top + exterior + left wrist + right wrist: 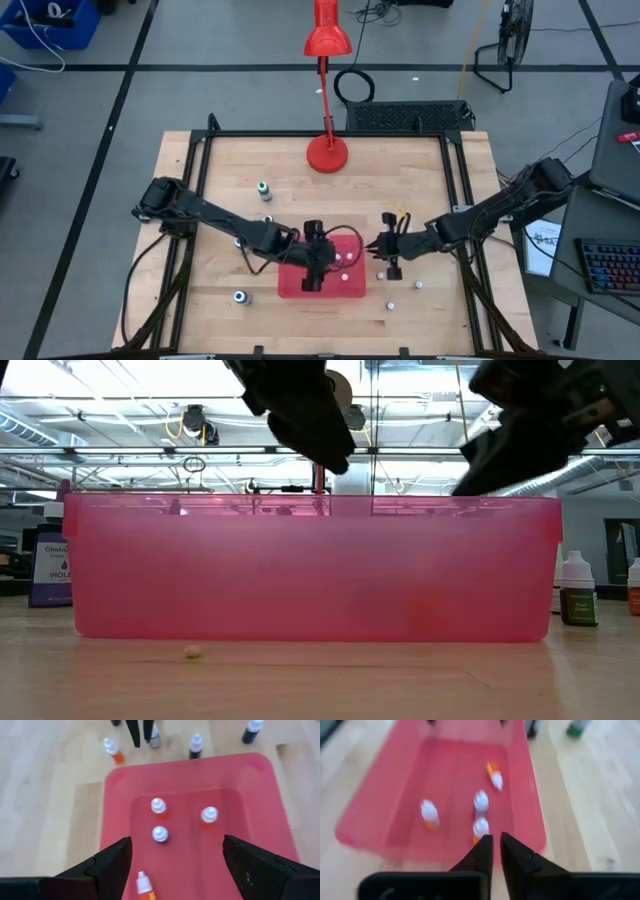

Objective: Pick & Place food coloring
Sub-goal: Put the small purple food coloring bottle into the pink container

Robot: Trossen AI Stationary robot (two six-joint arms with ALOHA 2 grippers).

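Above the shallow red plastic tray (pixel 322 285) at the middle of the wooden table (pixel 220 230), your left gripper (pixel 175 865) hangs with its fingers spread wide and nothing between them. Four of the tiny white-capped food coloring bottles (pixel 159 834) already sit inside the tray: three upright, and one orange-tipped bottle (pixel 144 886) lying on its side just under the left gripper.

Your right gripper (pixel 496 851) is moving just off the tray's right edge, fingers drawn almost together with only a sliver of gap, and apparently empty, though the wrist view is soft.

More bottles stand on the table around the tray: a teal-capped one (pixel 264 189) toward the red desk lamp (pixel 327 90), another (pixel 240 296) off the tray's left corner, a white-capped one (pixel 419 284) beyond its right side, and a dark-bodied bottle (pixel 577 592) beside the tray wall in the low view.

Expect these to be very light, hard, smooth plastic that tips or skitters at a nudge. Close on the cylindrical body below the cap, straight down, with the fingers squared either side; the tapered tip would likely slip out.
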